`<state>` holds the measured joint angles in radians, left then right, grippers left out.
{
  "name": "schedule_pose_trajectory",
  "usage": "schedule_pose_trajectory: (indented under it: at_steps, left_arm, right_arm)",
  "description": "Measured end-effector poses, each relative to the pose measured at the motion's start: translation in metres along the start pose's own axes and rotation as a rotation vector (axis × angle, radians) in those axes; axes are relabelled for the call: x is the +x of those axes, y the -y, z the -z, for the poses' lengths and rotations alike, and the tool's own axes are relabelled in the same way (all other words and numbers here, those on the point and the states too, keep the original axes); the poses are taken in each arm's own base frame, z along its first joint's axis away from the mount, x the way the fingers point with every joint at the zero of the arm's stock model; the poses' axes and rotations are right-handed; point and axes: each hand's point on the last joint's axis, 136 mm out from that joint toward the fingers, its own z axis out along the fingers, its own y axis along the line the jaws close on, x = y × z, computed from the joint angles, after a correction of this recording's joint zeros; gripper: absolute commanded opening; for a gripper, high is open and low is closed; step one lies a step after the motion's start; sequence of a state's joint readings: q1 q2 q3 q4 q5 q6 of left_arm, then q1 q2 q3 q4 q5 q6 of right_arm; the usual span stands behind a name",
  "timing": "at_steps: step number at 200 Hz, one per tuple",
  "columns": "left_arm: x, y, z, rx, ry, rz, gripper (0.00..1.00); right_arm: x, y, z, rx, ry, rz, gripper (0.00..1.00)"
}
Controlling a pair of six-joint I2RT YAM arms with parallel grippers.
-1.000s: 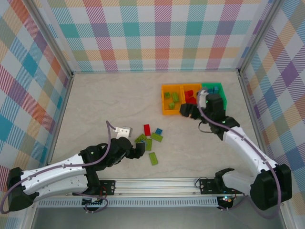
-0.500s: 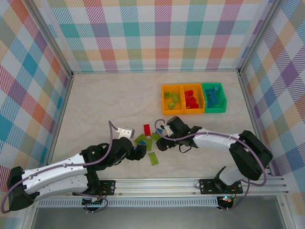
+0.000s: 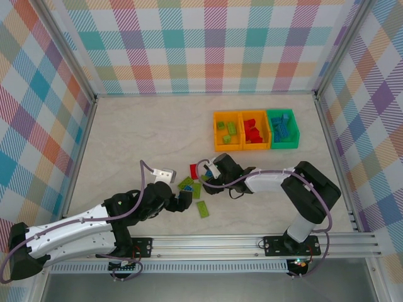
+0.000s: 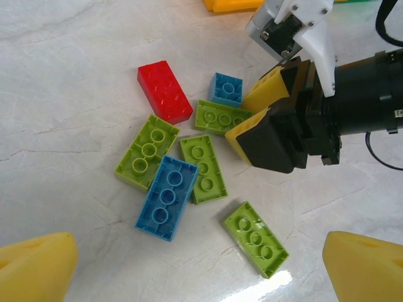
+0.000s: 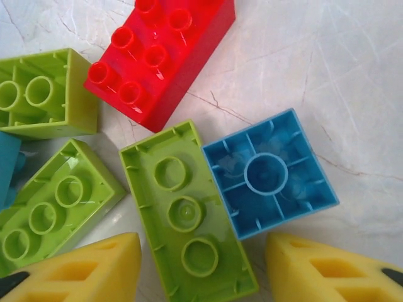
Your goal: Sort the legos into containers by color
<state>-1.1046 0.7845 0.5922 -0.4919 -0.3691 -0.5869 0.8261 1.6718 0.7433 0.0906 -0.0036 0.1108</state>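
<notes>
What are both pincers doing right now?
Left pincer: open, holding nothing.
Right pincer: around a lime green brick; whether it grips cannot be told.

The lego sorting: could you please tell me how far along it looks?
Done: bricks sit sorted by color, green in the left orange bin, red in the middle orange bin, blue in the green bin. In hand: the right end effector straddles a lime green brick; grip unclear. Remaining: seven loose bricks counting that one: one red, two blue, four green.
</notes>
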Motion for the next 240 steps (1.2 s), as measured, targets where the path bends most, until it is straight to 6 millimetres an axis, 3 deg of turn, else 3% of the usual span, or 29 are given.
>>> schedule_pose_trajectory:
  at_steps: [28, 71, 97, 133, 158, 193, 219, 240]
  left_arm:
    - [0.000, -0.001, -0.001, -0.006, 0.003, -0.001, 1.00]
    - [0.000, -0.001, -0.001, -0.003, 0.007, 0.001, 1.00]
    - [-0.001, 0.007, 0.000, 0.052, 0.018, 0.001, 1.00]
    - [-0.012, 0.029, 0.008, 0.197, 0.082, 0.019, 1.00]
    - [-0.020, 0.035, 0.017, 0.256, 0.133, 0.036, 1.00]
    - [-0.024, 0.032, 0.021, 0.254, 0.160, 0.056, 1.00]
    - [-0.018, 0.020, 0.016, 0.198, 0.141, 0.074, 1.00]
    - [-0.007, 0.007, 0.009, 0.121, 0.101, 0.079, 1.00]
  right_arm:
    - [-0.002, 0.001, -0.001, 0.016, 0.009, 0.018, 0.37]
    - [0.003, -0.016, 0.002, -0.013, 0.012, 0.064, 0.33]
    - [0.008, -0.022, 0.025, -0.020, 0.031, 0.066, 0.34]
    - [-0.036, -0.015, 0.076, 0.035, 0.197, 0.035, 0.30]
    - [-0.070, 0.022, 0.103, 0.128, 0.298, -0.053, 0.29]
    - [-0.107, 0.115, 0.122, 0.285, 0.363, -0.261, 0.29]
    - [-0.133, 0.170, 0.101, 0.339, 0.339, -0.357, 0.34]
    - [-0.148, 0.189, 0.073, 0.329, 0.302, -0.385, 0.50]
